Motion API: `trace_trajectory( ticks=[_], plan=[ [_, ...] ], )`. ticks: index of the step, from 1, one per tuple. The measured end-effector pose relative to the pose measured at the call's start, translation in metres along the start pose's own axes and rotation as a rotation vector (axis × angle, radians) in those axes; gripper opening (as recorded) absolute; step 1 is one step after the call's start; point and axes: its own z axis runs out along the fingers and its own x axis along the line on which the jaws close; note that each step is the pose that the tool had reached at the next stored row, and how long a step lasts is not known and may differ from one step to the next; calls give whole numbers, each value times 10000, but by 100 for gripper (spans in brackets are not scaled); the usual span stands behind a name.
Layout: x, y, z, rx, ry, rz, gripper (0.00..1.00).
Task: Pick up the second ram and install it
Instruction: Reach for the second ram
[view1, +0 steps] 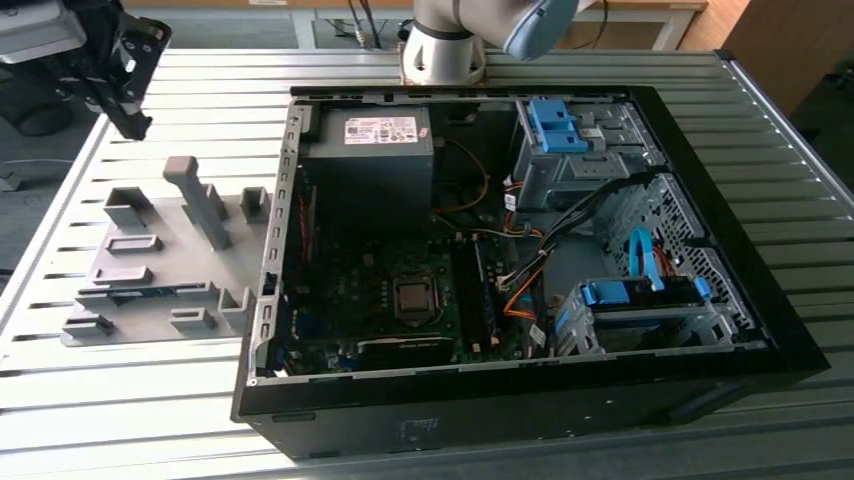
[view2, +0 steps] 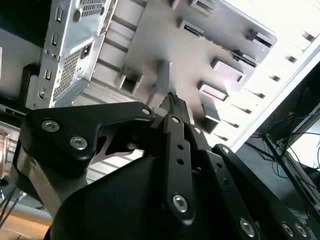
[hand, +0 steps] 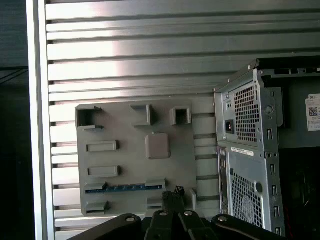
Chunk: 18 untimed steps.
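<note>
At the exterior view's upper left, your gripper (view1: 134, 122) is hanging above the slatted table (view1: 80, 400), with its fingers pressed together and pinching nothing. Lower in the frame, the grey holder plate (view1: 160, 235) is lying flat on the table. The second ram (view1: 147, 292) is sitting in a long slot near the plate's lower end, well apart from the gripper. In the first wrist view, the ram is showing as a thin blue-green strip (hand: 125, 188) held between the plate's grey blocks. Moving right, the open computer case (view1: 747, 300) is lying on its side just beside the plate — you are looking down at the motherboard (view1: 387, 300). The blue drive cages (view1: 641, 295) are sitting toward the exterior view's right.
</note>
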Motion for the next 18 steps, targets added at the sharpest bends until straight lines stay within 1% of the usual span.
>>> trace_trajectory(
  ticks=[6,11,13,16,18],
  plan=[
    [1,0,-1,2,0,-1,10],
    [74,-7,-2,1,-1,-2,10],
    [93,-28,-3,1,0,-3,10],
    [113,-93,-3,1,0,-2,10],
    [139,-118,-2,1,-1,-17,10]
  ],
)
